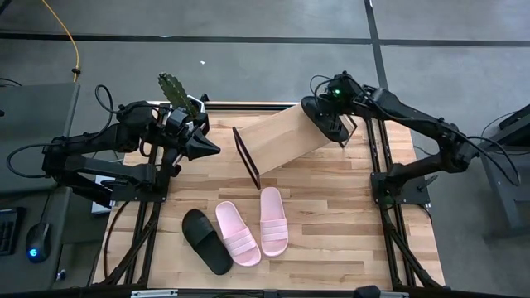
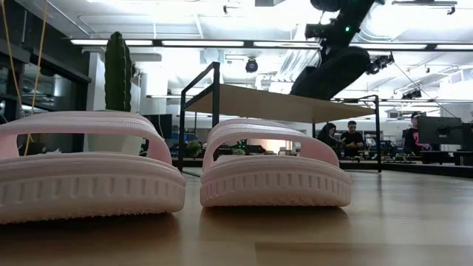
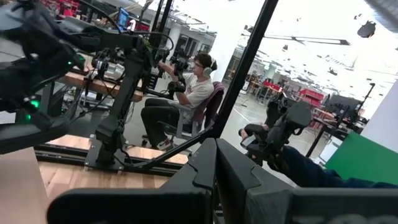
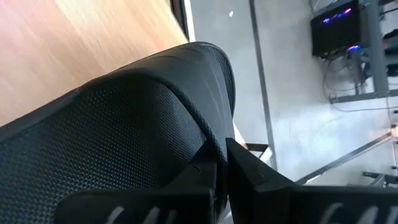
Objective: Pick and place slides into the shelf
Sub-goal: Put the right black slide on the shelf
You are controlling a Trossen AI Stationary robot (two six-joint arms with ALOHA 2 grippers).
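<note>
Taking the shelf [image 1: 286,139] as the anchor and going near to far from the table's front edge.

Closest to the front, three slides sit in a loose row on the butcher-block tabletop [image 1: 331,232]: a black slide [image 1: 206,241] on the left arm's side, a pink slide [image 1: 238,233] touching it or just about, and a second pink slide [image 1: 273,220] next to that, the nearest of the three to the shelf. In the low view the two pink ones fill the foreground with the shelf standing behind them.

Next back is the shelf itself, sitting at an angle on the table, light plank top with black end frames.

At the shelf's far right end is the right gripper [image 1: 330,122], and this is where the fourth slide is. The right wrist view shows a black slide [image 4: 124,124] right up against the fingers with the shelf's plank under it, jaws clamped on it as far as I can tell. So it looks like it's being set on the shelf, but it's not let go yet.

Off the shelf's left end, the left gripper [image 1: 199,146] hovers over the table with jaws closed on nothing. A cactus [image 1: 172,88] stands beyond it.

My read on progress: nothing fully placed yet, one nearly there, three left.
</note>
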